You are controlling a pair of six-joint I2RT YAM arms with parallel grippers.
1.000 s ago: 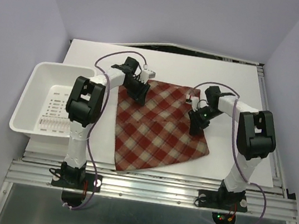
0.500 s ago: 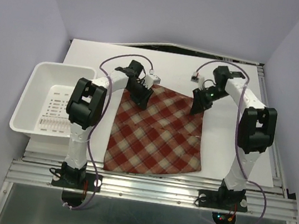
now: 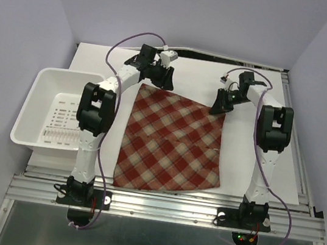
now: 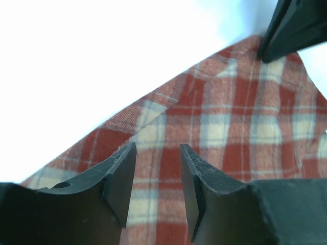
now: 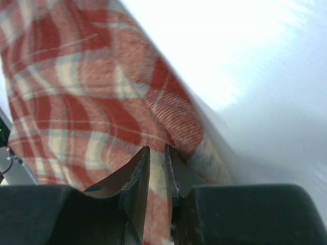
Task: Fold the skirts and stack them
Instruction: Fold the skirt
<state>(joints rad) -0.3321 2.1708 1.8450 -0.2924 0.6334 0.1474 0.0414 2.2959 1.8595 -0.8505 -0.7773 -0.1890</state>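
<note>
One red, maroon and cream plaid skirt (image 3: 170, 142) lies spread flat in the middle of the white table. My left gripper (image 3: 163, 78) hovers just beyond the skirt's far left corner. In the left wrist view it (image 4: 157, 148) is open, with the plaid cloth (image 4: 230, 117) below the jaws and nothing between them. My right gripper (image 3: 218, 104) is at the skirt's far right corner. In the right wrist view it (image 5: 157, 149) is shut on a pinch of the skirt's edge (image 5: 76, 92).
A white perforated plastic basket (image 3: 40, 79) stands at the left edge of the table, beside the left arm. The white table (image 3: 255, 167) runs to a metal rail at the front and purple walls on three sides.
Both grippers moved toward the far side, the right one drawing the skirt out flat. The left gripper has moved just past the far edge.
</note>
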